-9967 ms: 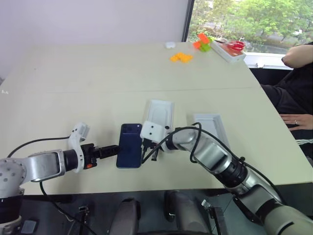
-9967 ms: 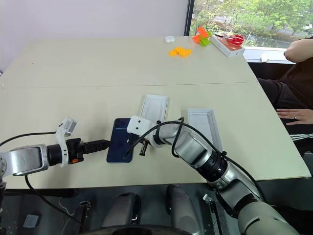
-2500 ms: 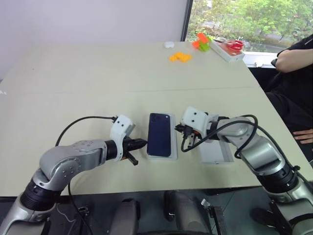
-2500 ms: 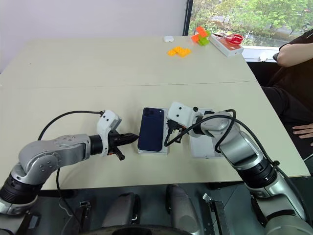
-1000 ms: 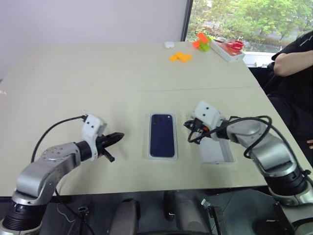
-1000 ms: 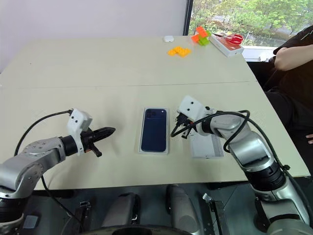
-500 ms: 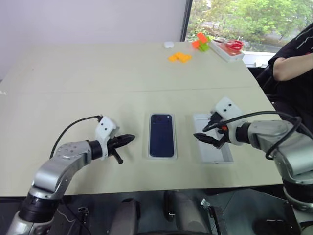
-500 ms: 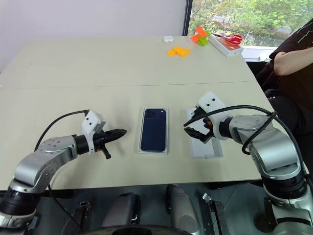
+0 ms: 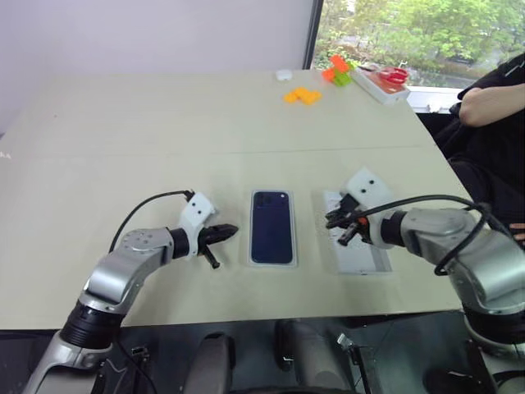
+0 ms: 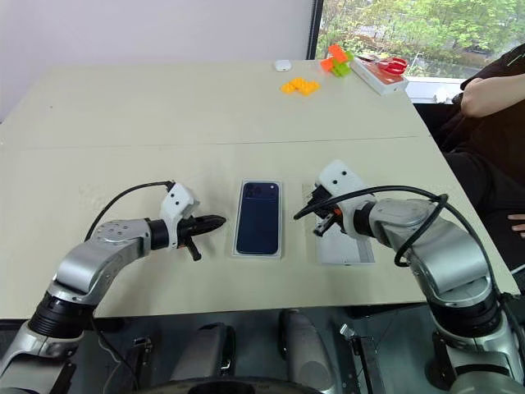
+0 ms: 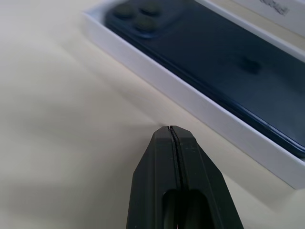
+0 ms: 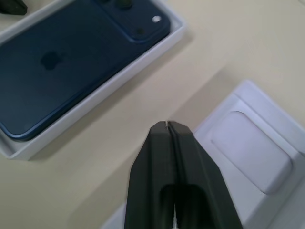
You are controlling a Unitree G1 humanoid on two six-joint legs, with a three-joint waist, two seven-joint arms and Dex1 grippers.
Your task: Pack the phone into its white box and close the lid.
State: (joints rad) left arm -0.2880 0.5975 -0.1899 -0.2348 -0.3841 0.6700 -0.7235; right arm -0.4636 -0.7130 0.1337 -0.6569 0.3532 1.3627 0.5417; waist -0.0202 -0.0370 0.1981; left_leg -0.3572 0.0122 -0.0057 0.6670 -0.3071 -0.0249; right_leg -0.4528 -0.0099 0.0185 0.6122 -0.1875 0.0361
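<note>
The dark blue phone lies back up inside the white box, camera bump at the far end. My left gripper is shut and empty, low over the table just left of the box; its closed fingertips point at the box's side wall. My right gripper is shut and empty, hovering between the box and a white rimmed piece with a rounded recess. I cannot tell whether that piece is the lid lying open side up or an insert.
Orange bricks, green and orange bricks, a small white object and a white tray with red scissors sit at the table's far right. A person's arm rests beyond the right edge.
My right gripper, open half a second ago over the white piece, has shut and drawn back toward the box. My left gripper moved right, closer to the box.
</note>
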